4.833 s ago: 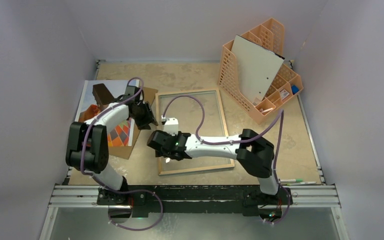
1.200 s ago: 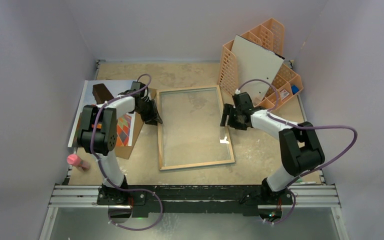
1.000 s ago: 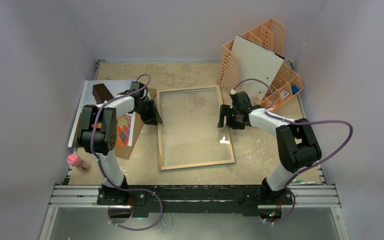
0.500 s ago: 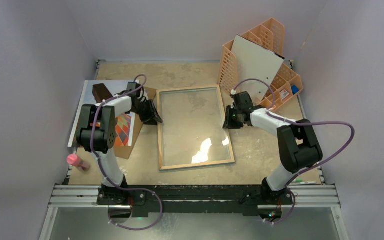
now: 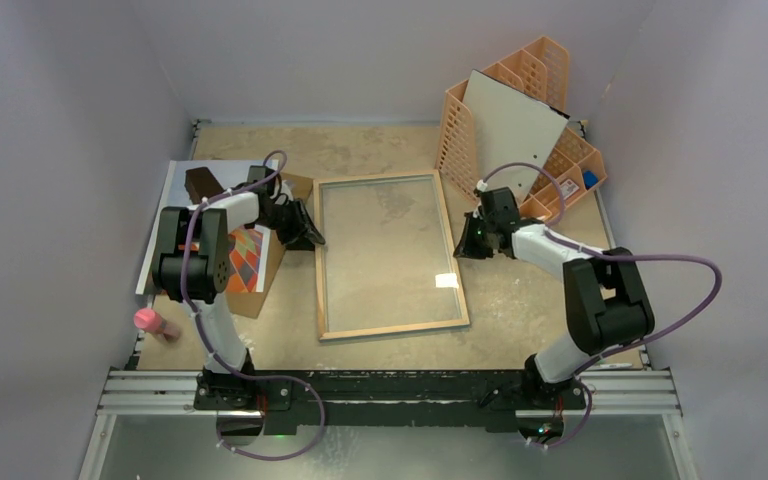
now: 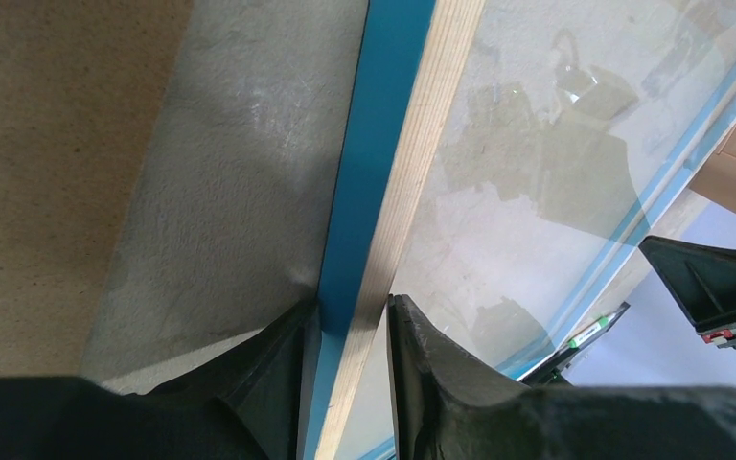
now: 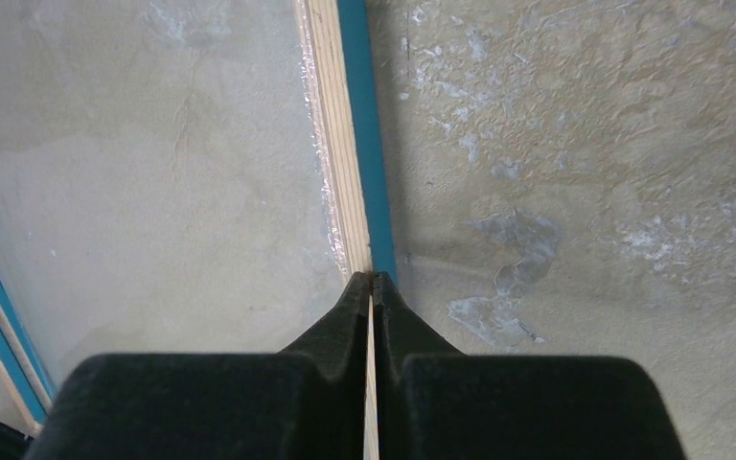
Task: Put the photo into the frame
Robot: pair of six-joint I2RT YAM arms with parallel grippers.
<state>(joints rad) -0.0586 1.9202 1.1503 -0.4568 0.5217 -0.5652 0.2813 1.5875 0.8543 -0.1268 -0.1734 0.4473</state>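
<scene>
Astride left rail of frame (image 6: 376, 144): left pincer (image 6: 350, 311), narrowly parted, one jaw on blue side, other on wood side. Right pincer (image 7: 372, 280) closed, tips together, touching right rail. Frame flat mid-table, wood rim up, glass showing table through. Photo (image 5: 182, 200) left of frame, overlapping brown board (image 5: 250, 300), partly hidden by left arm. Table (image 5: 520, 300) mottled beige, scuffed. Pale grey walls (image 5: 380, 60) on three sides.

- right gripper (image 7: 372, 280): fingers pressed together, only a hairline slit between them
- tips meet right over the frame (image 7: 347, 144) rail; contact unclear
- rail runs straight up: wood strip left, blue edge right
- glass pane (image 7: 153, 172) left of the rail, mottled beige table (image 7: 585, 192) right
</scene>
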